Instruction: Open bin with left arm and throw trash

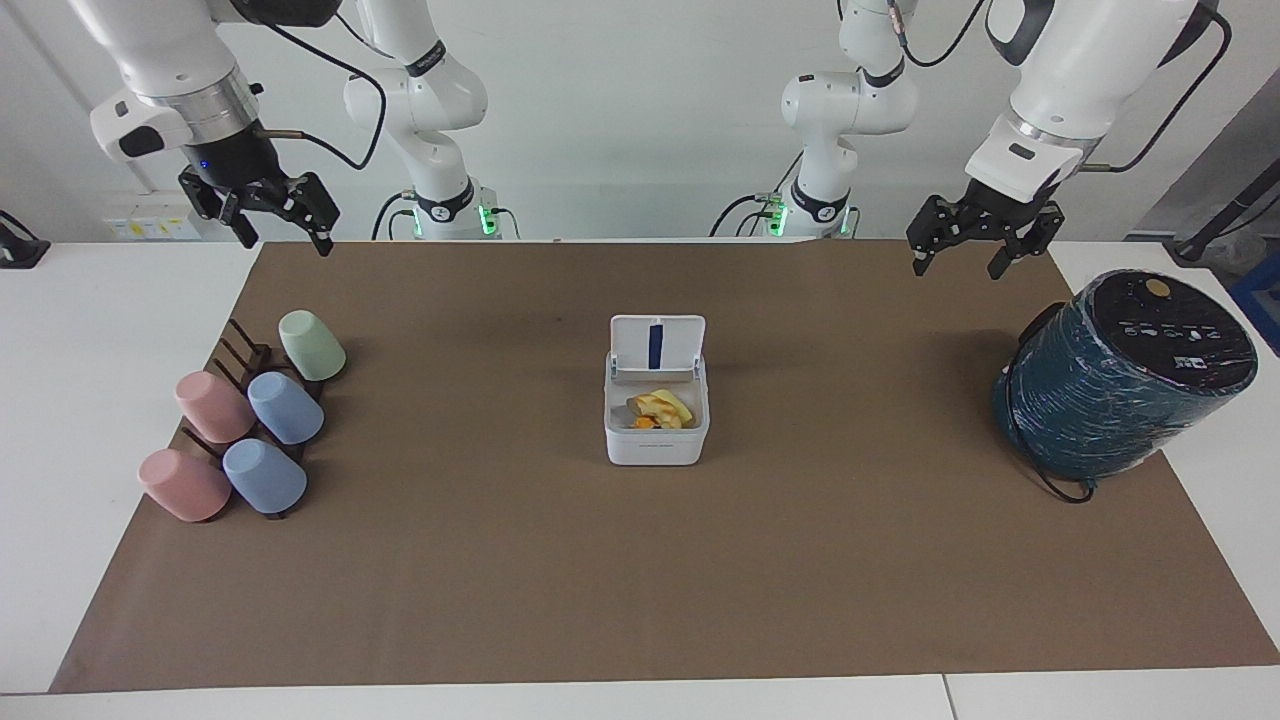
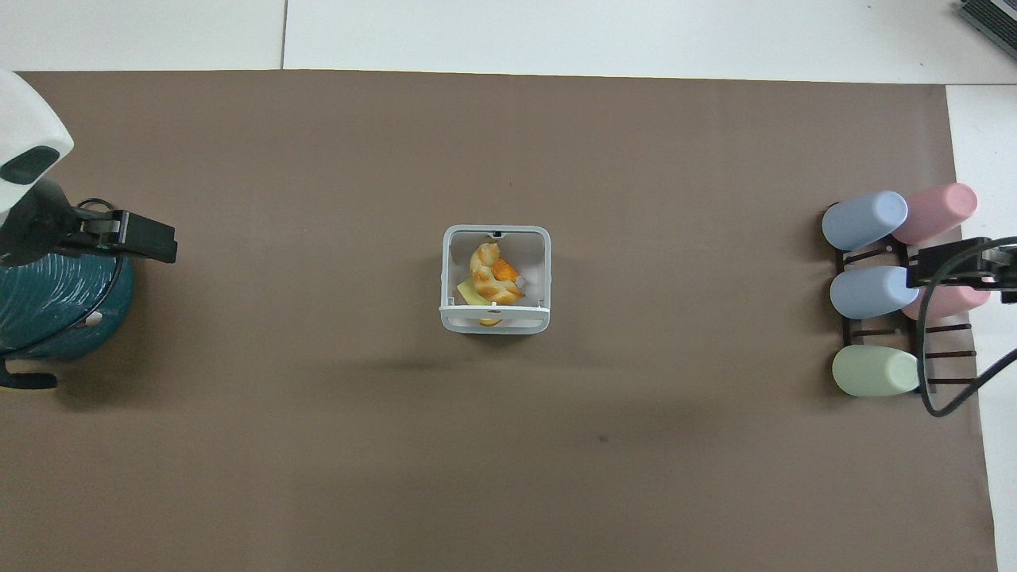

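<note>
The small white rounded-corner plastic bin (image 1: 656,425) is located at the middle of the brown paper table mat (image 1: 640,600). Its hinged flat lid (image 1: 657,347), marked by a blue strip on the underside, is raised upright at the edge of the bin nearer to the robots. The trash (image 2: 493,276), consisting of a pale yellow block, an orange nub and a tan curved crescent, is seen lying inside the bin. By this evidence the task is judged to be complete or very nearly so.

Two risks are judged to remain. The upright lid could be knocked shut, or the light bin shifted, if an arm were swept low across the middle of the mat. The tan piece is heaped high in the bin, so it could be caught if the lid were closed.

The black two-finger left gripper (image 1: 968,258) is held in the air toward the left arm's end of the table from the bin, over the mat edge beside the large dark teal wrapped cylinder (image 1: 1120,375). Its jaws are spread wide; nothing is held or touched. The black right gripper (image 1: 275,218) is held in the air toward the right arm's end from the bin, above the dark rack of pastel cups (image 1: 245,420). Its jaws are likewise spread wide and empty. Both arms are judged to be waiting.
</note>
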